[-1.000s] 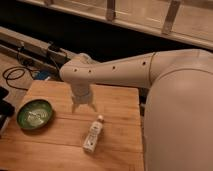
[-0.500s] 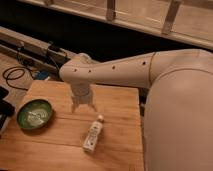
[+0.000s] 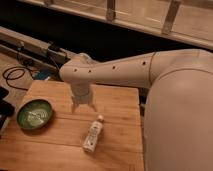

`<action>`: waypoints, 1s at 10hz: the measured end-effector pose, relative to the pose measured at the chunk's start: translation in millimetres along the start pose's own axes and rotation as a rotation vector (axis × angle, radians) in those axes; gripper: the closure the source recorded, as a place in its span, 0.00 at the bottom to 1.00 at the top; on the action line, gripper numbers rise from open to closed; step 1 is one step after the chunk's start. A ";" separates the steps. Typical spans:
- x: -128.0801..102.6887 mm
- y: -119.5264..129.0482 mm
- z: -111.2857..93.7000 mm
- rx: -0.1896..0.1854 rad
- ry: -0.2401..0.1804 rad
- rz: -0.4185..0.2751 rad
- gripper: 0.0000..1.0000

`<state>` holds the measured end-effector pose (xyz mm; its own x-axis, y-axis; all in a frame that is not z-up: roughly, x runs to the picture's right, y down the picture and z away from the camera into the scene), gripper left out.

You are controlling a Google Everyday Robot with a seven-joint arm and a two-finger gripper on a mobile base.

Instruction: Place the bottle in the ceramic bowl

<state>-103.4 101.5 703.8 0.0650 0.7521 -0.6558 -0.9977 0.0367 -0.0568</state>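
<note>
The small white bottle (image 3: pixel 93 133) lies on its side on the wooden table (image 3: pixel 55 150), cap pointing toward the far side. At the table's left sits the dark green ceramic bowl (image 3: pixel 34 113), its paler centre showing and nothing in it. My gripper (image 3: pixel 83 107) hangs from the white arm over the table's middle, fingers pointing down and spread open, holding nothing. It hovers just beyond and slightly left of the bottle's cap, and to the right of the bowl.
My big white arm and body (image 3: pixel 175 100) fill the right side of the view. Black cables (image 3: pixel 15 75) and a rail (image 3: pixel 30 47) run behind the table's far left edge. A dark object (image 3: pixel 4 107) sits at the left border.
</note>
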 end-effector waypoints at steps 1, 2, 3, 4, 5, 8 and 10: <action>0.0 0.0 -0.1 0.000 0.000 0.000 0.35; 0.0 0.0 0.0 0.000 0.000 0.000 0.35; 0.0 -0.1 -0.1 0.000 0.000 0.000 0.35; -0.1 -0.8 -0.7 0.002 -0.004 -0.001 0.35; -0.9 -1.2 -0.2 -0.006 -0.016 0.002 0.35; -0.4 -24.4 18.8 -0.022 -0.121 0.029 0.35; 0.9 -31.8 24.1 -0.019 -0.153 0.037 0.35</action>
<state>-72.1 116.9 723.1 0.0234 0.8443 -0.5353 -0.9987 -0.0043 -0.0504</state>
